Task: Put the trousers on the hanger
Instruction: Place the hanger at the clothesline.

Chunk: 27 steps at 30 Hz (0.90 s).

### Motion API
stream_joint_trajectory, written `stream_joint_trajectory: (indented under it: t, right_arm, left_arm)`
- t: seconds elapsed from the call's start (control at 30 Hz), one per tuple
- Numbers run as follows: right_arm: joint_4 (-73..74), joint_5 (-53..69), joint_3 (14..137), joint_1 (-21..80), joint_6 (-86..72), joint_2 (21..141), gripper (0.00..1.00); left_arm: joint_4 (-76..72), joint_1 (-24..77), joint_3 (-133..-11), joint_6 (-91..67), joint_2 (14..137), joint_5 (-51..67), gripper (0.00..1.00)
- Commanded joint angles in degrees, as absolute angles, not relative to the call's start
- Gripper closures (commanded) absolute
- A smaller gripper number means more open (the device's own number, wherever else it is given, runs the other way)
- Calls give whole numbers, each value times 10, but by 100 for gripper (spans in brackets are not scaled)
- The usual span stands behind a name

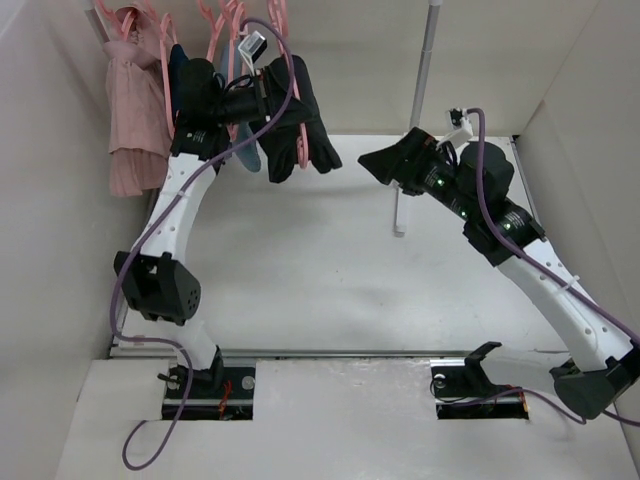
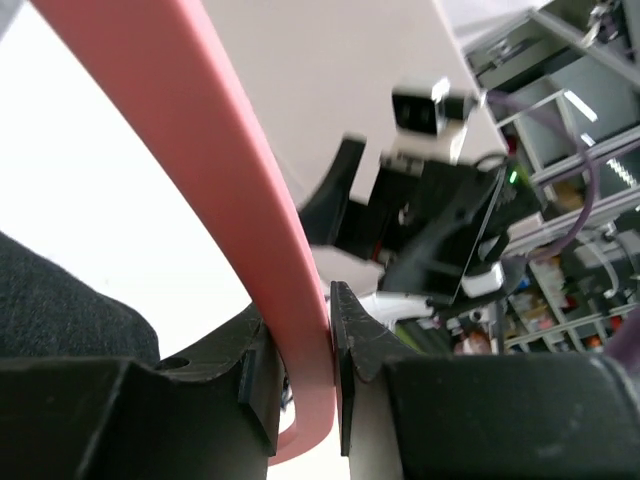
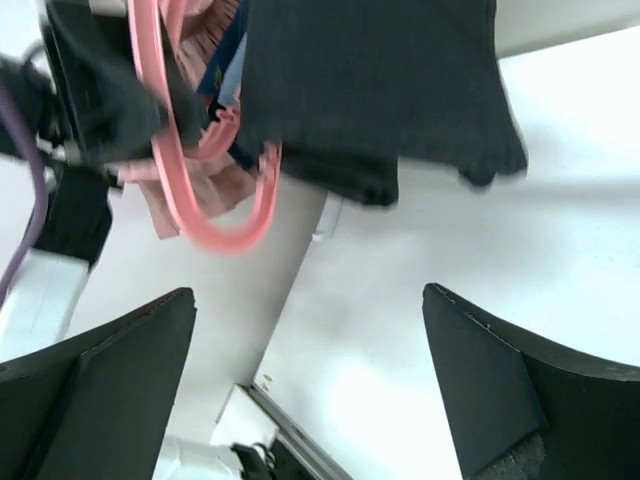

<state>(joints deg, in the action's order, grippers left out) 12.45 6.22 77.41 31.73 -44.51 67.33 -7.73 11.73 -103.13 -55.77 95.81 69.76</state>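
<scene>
Because the left gripper (image 2: 305, 335) is squeezed tight on the thin pink bar of the hanger (image 2: 245, 200), the hanger cannot swing or slip out while it is held up high. The trousers (image 1: 300, 105) are draped over that hanger. They hang down in a soft black bunch at the back left, well above the white table (image 1: 300, 290). They are folded over the bar, I think, so that their own weight keeps them from sliding off. Just beside them hang other clothes on other pink hangers, such as a pink garment (image 1: 130, 100) and a light-blue garment (image 1: 247, 155). That looks like the spot where clothes go when they are done. The right gripper (image 1: 378, 160) is spread wide open and has nothing in it. It points at the trousers from the right but does not touch them, and its own camera looks up at the loose black ends. I think it waits there so it can fix the cloth if it starts to slide. The job looks almost done. I cannot tell if the hook of the hanger is sitting on anything yet. If the left gripper lets go too soon, the hanger and the trousers could both fall down.
</scene>
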Motion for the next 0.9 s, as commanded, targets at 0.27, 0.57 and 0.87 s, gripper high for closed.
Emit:
stream_joint_trajectory:
  t: [0.27, 0.57, 0.87]
  right_arm:
    - [190, 52, 780, 311, -395, 661, 0]
    - [219, 28, 796, 311, -382, 661, 0]
    - [229, 15, 809, 322, -382, 674, 0]
  left_arm:
    - [-317, 98, -1254, -652, 1091, 698, 100]
    - [-317, 86, -1316, -664, 1157, 679, 100]
    - [-317, 64, -1301, -681, 1201, 680, 100]
